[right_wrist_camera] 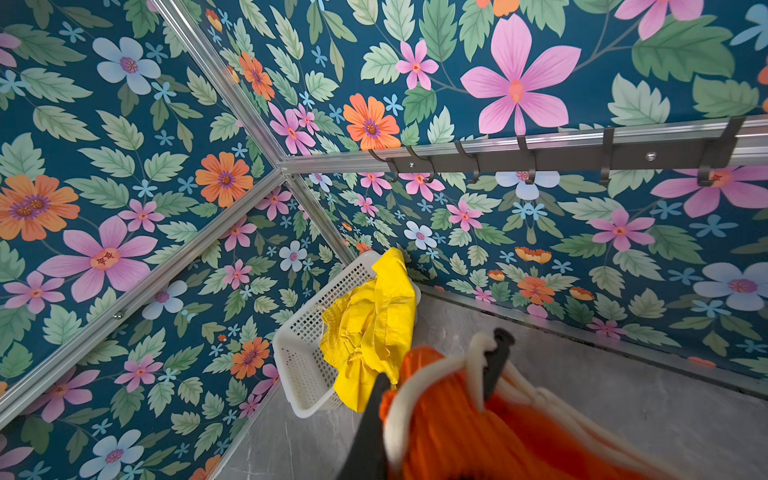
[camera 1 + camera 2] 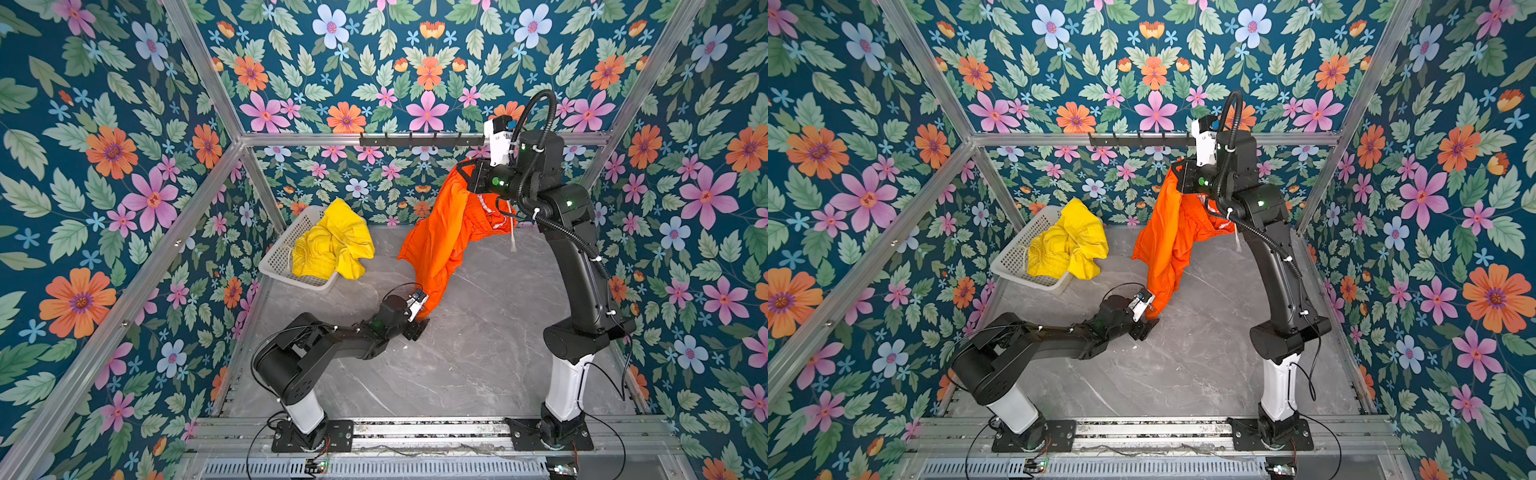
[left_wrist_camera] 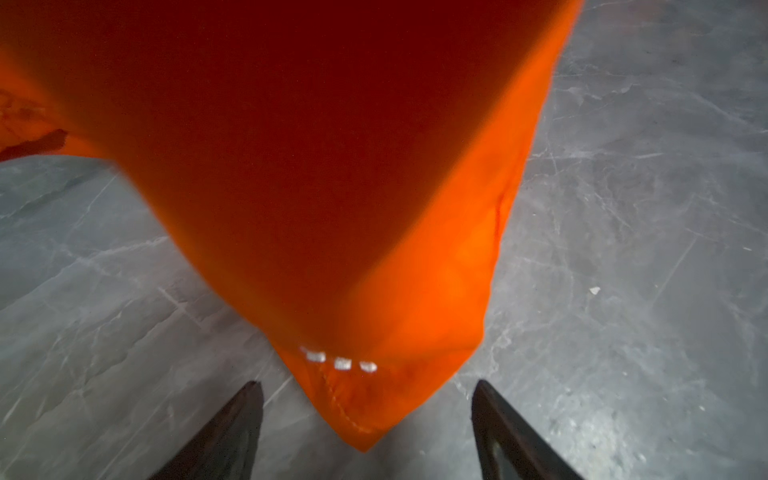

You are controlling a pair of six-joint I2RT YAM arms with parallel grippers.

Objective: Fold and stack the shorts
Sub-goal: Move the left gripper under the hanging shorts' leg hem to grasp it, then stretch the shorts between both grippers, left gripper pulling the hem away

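Holds orange shorts high by waistband in clamped right gripper to hang them straight; brackets dangling hem corner with wide-spread left gripper, likely to pinch.

Bright even light, soft shadows; orange shorts blurred in wrist views.

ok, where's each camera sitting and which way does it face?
Top views: high in front, looking down toward the back wall; left arm and right arm whole.
Left wrist: faces the table; open left gripper fingertips flank the orange shorts' hanging corner.
Right wrist: faces the hook rail and basket; right gripper shut on the orange waistband.
Shared: top views and right wrist show yellow shorts in the basket.
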